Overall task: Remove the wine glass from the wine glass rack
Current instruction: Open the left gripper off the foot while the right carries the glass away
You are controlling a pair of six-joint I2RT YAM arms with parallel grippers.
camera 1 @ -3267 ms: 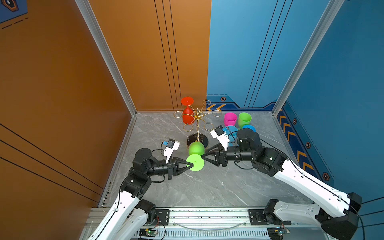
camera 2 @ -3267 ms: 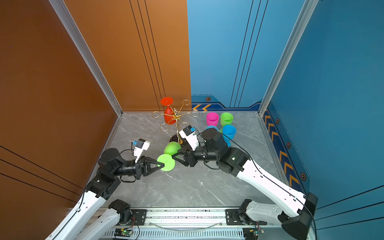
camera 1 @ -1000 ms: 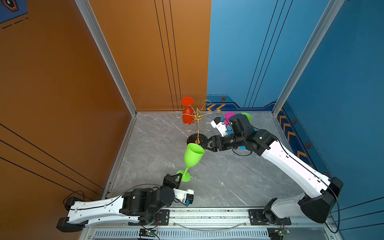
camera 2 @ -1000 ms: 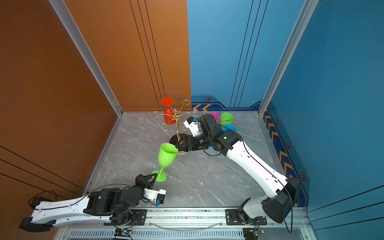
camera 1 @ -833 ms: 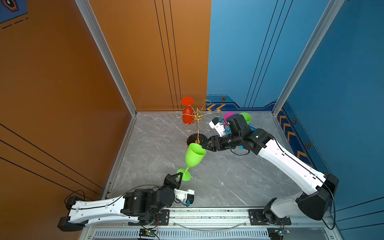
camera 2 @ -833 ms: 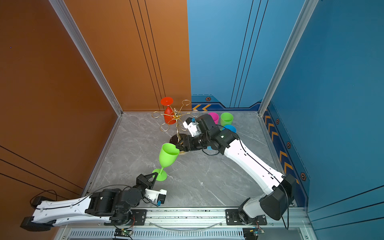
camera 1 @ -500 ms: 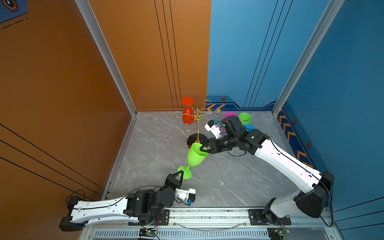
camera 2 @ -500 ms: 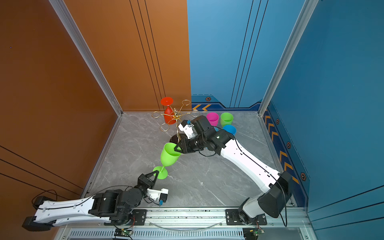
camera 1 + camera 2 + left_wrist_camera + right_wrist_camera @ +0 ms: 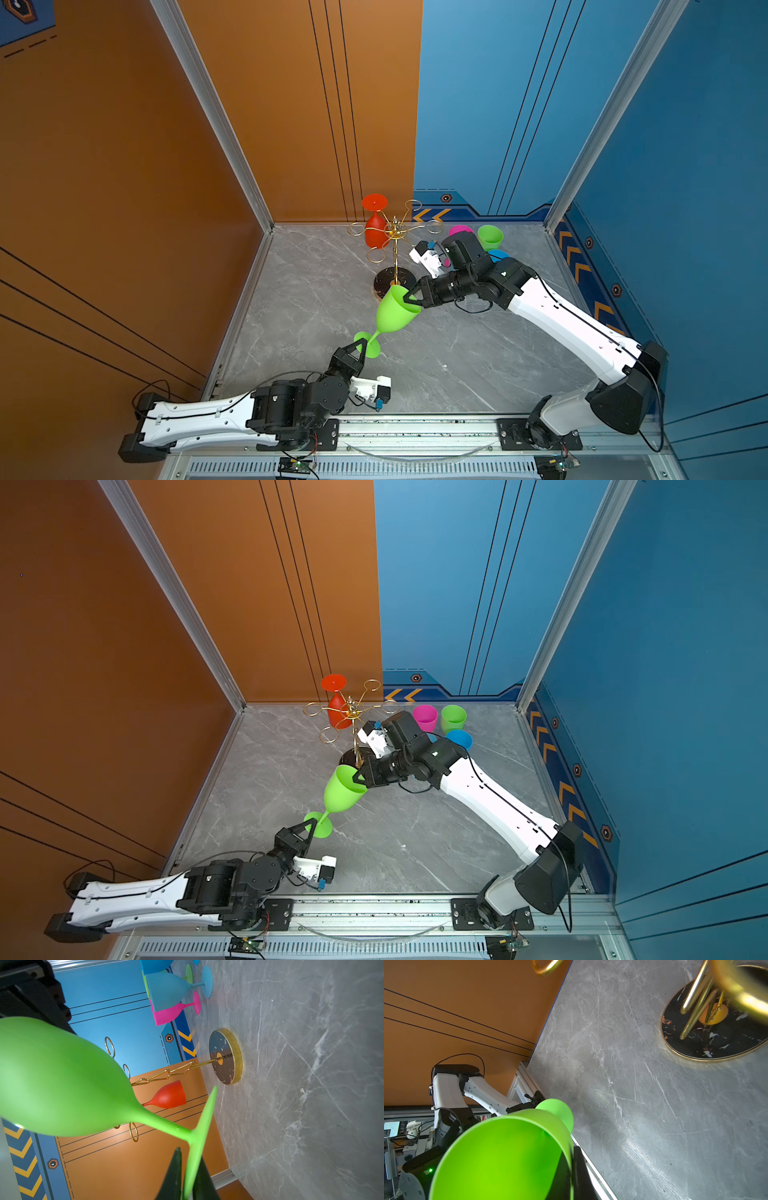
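got glass (image 9: 395, 311) off rack (image 9: 395, 259); clamped rim with right gripper (image 9: 410, 297), pinched foot with left gripper (image 9: 364, 345). needed left let-go next, then upright set-down.

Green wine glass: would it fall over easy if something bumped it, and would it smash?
Probably tippy: the green wine glass has a wide bowl on a thin stem and small foot. It looks like matte, opaque plastic, so likely light and hard to smash. The right gripper pinches just its thin rim, so it might flex or slip there.
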